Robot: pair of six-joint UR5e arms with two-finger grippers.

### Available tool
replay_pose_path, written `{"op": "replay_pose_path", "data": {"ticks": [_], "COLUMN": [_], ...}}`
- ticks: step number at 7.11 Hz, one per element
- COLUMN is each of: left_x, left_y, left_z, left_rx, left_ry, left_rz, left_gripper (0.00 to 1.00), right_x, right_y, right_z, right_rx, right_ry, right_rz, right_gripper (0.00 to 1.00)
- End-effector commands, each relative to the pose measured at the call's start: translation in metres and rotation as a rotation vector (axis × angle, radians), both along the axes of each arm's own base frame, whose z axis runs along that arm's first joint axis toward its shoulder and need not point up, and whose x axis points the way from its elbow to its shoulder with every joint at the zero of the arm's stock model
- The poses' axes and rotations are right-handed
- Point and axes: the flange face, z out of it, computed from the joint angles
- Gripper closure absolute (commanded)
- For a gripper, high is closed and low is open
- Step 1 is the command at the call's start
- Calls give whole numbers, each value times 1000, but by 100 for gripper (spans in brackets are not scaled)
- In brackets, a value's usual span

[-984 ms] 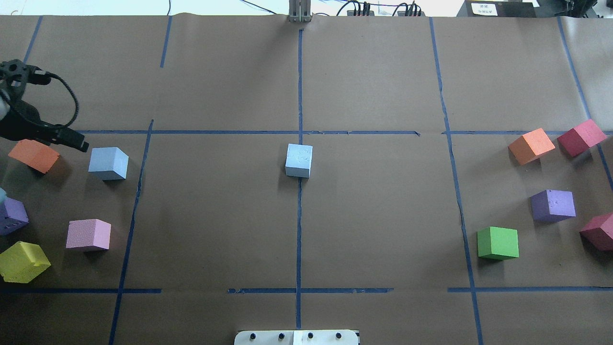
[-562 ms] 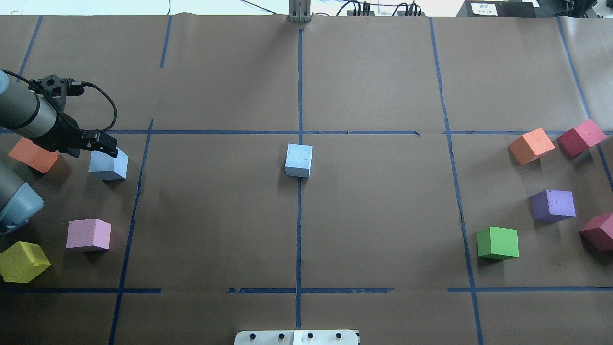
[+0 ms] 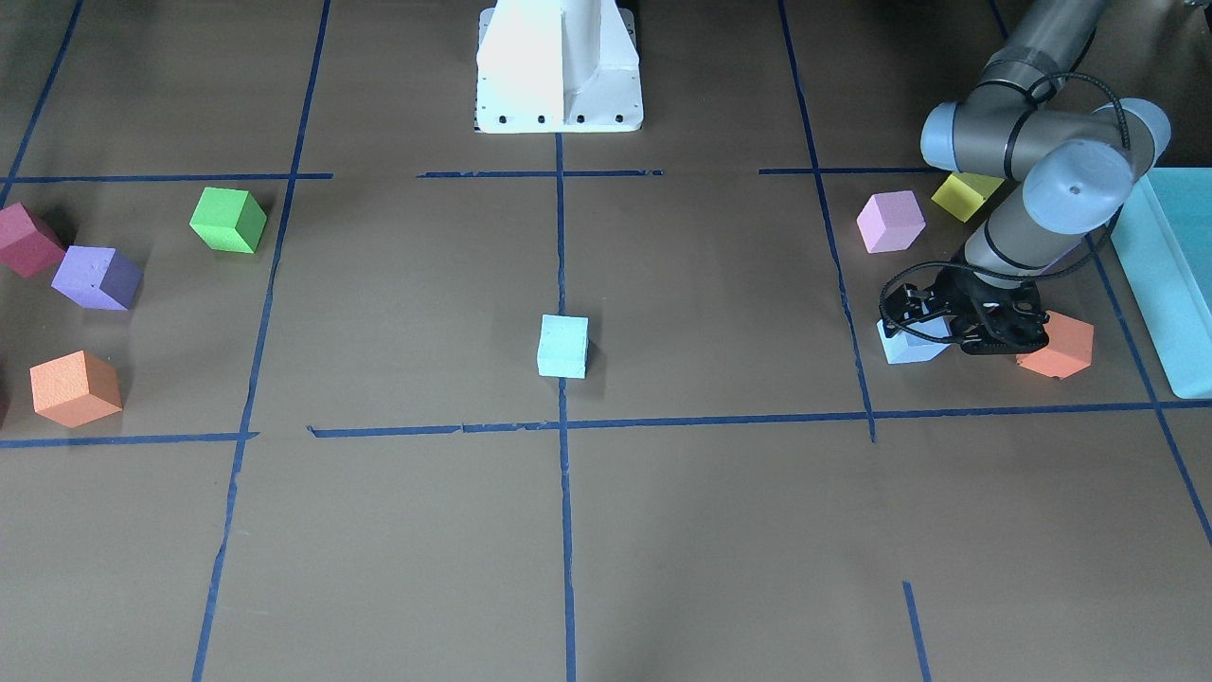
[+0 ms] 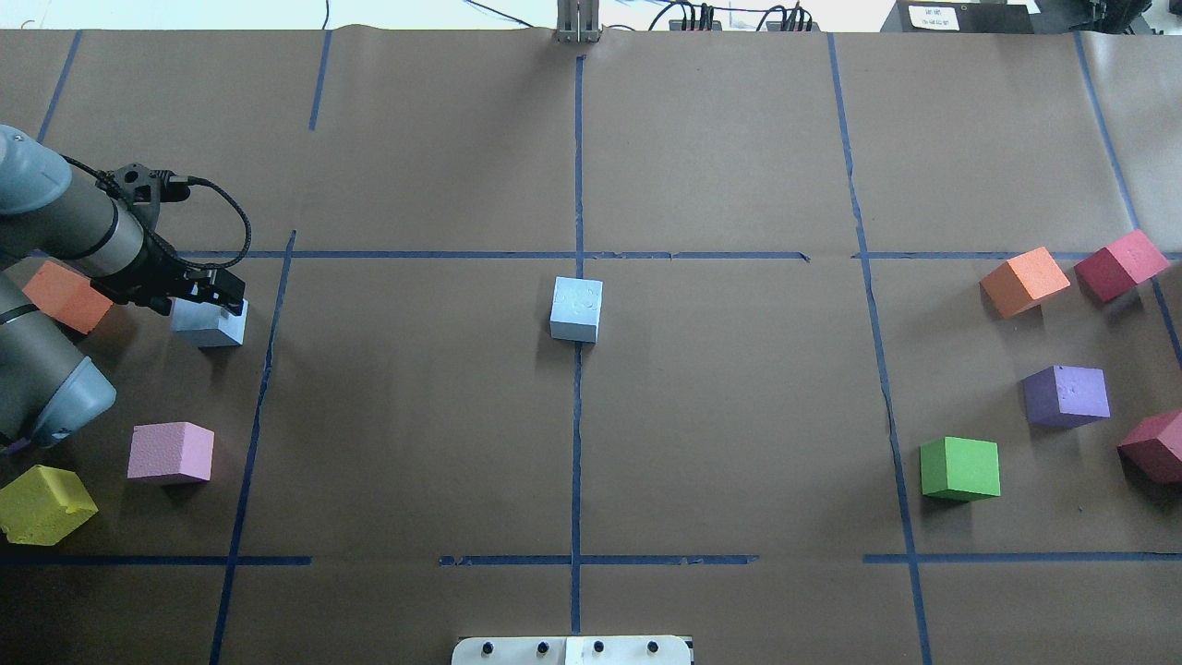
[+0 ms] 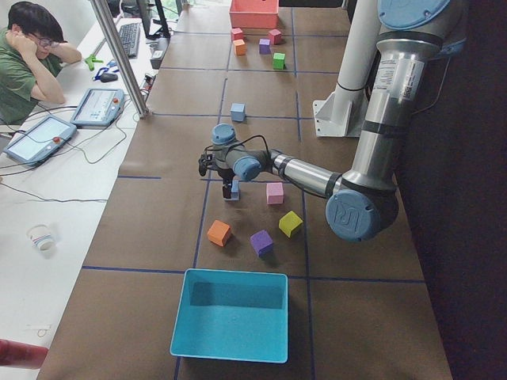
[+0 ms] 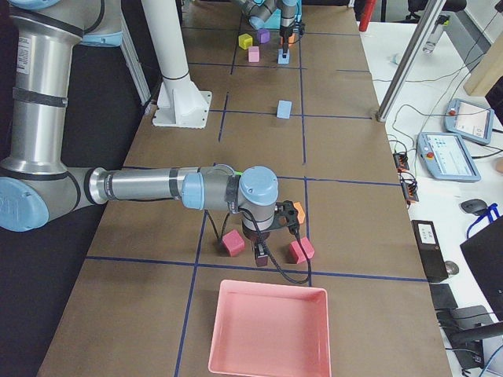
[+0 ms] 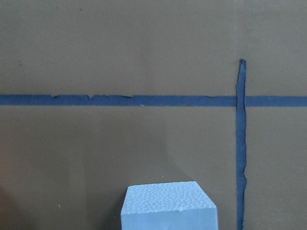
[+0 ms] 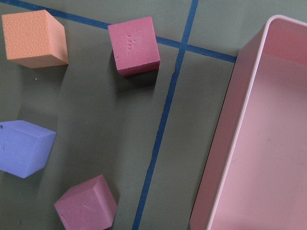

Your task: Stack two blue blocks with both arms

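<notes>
One blue block (image 4: 576, 309) sits alone on the centre tape line and also shows in the front view (image 3: 562, 346). The other blue block (image 4: 214, 327) sits at the left, beside an orange cube (image 4: 65, 296). My left gripper (image 4: 211, 294) hangs right over this block with its fingers spread across the block's top. In the left wrist view the block (image 7: 168, 206) is at the bottom centre and no fingers show. My right gripper (image 6: 260, 253) shows only in the exterior right view, high over the maroon cubes. I cannot tell whether it is open or shut.
Pink (image 4: 171, 453) and yellow (image 4: 44, 503) cubes lie near my left arm. A teal box (image 3: 1169, 275) stands at the left end. Green (image 4: 960, 468), purple (image 4: 1067, 395), orange (image 4: 1023, 282) and maroon (image 4: 1120, 264) cubes sit at the right, by a pink tray (image 8: 259, 143).
My left arm has swung in from the table's left edge toward the right. Its gripper has gone from beside the orange cube to over the left blue block.
</notes>
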Motion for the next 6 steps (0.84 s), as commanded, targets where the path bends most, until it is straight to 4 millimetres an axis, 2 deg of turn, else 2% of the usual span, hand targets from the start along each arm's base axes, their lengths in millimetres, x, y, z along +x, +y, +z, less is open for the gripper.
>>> {"op": "replay_pose_path", "data": {"ticks": [1,2,3,4,5,6], "left_x": [16,15,15,15,15,28], "left_y": [5,5,5,5,4,-10], "left_z": [7,4,-1,-24,-64,-115], "left_rx": [14,26,31,62,106,125], "left_ry": [-33,-29,-24,-1,43,68], "left_rz": [10,15,13,9,11,5], "left_gripper": [7,57,65,72,73,72], "right_x": [0,0,0,0,0,0], "right_y": [0,0,0,1,2,2], "right_z": [0,0,0,0,1,1], "right_rx": [-2,-2,-2,-1,-3,-3], "right_ry": [0,0,0,-2,-2,-2], "right_rz": [0,0,0,0,0,0], "right_gripper": [0,0,0,0,0,0]}}
